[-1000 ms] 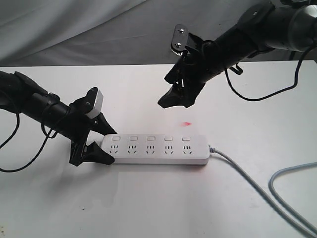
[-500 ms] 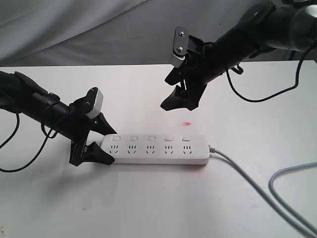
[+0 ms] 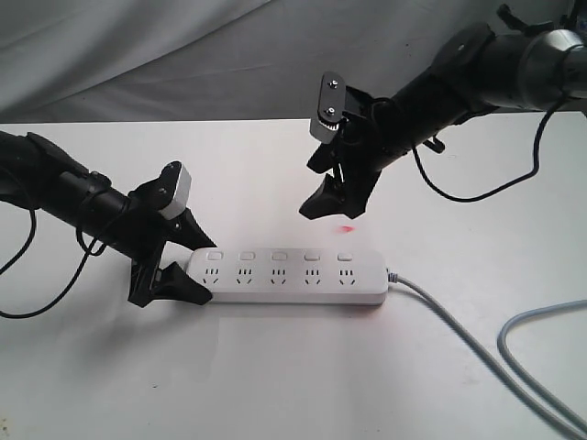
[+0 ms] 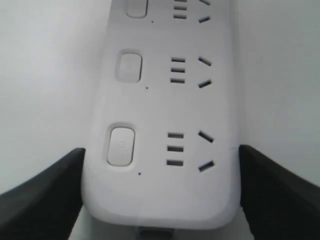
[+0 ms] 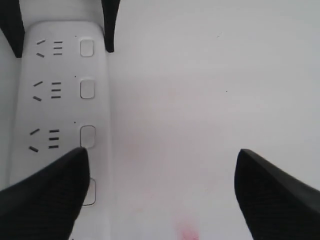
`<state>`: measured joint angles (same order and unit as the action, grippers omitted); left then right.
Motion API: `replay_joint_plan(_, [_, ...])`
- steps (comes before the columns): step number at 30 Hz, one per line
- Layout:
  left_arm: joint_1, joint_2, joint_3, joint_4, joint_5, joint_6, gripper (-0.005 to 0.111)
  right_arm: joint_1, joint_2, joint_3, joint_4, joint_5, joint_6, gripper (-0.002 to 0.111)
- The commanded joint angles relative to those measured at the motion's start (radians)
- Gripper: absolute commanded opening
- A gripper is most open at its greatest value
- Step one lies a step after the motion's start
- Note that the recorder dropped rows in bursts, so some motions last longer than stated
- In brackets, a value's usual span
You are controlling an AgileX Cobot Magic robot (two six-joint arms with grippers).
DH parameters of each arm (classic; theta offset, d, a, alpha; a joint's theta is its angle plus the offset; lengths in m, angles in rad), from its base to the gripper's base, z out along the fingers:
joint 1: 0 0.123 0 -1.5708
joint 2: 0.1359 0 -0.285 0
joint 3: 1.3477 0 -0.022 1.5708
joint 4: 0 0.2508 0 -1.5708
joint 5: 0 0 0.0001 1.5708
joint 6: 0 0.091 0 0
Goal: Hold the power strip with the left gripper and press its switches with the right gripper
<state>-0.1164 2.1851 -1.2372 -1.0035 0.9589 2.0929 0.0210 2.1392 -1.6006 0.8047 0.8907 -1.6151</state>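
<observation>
White bar, exterior view: the power strip (image 3: pixel 289 275) lies flat on the table (image 3: pixel 275 394), near the middle, its grey cable (image 3: pixel 459 330) trailing off from the right end.
Left side: my left gripper (image 3: pixel 204 269) straddles the strip's left end, one finger on each long edge.
Right side: my right gripper (image 3: pixel 328 209) hangs in the air above and behind the strip, clear of it, roughly over the last two switches (image 3: pixel 280 257). Its fingers are spread and hold nothing.
Odd mark: a reddish spot (image 3: pixel 346 228) shows on the table just behind the strip.
Left wrist view: both fingers (image 4: pixel 50 190) sit against the strip's edges at its rounded end, so I read them as clamped across its width. The nearest switch (image 4: pixel 121 145) is in plain sight.
Right wrist view: the fingers (image 5: pixel 45 200) stand wide apart with only bare table between them. The strip runs beside one finger, off to the side.
Step in hand: I judge the hold is made and the pressing is under way or about to start. Whether any switch is already pressed I cannot tell.
Next move: I'd shift the right gripper sideways until one fingertip is over a switch, then lower it straight down. Each button is small, so the spread fingers may need closing first.
</observation>
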Motion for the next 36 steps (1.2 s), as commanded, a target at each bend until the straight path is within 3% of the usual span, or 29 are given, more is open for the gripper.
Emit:
replay_joint_plan(1, [-0.004,0.001,0.003,-0.002,-0.018,0.002,0.039,0.001,0.005,0.039,0.009,-0.028,-0.022,0.073])
replay_joint_plan(18, [-0.004,0.001,0.003,-0.002,-0.018,0.002,0.039,0.035,0.030,0.105,0.066,-0.098,-0.075,0.073])
replay_joint_plan(36, [-0.004,0.001,0.003,-0.002,-0.018,0.002,0.039,0.039,0.032,0.105,-0.001,-0.143,-0.036,0.073])
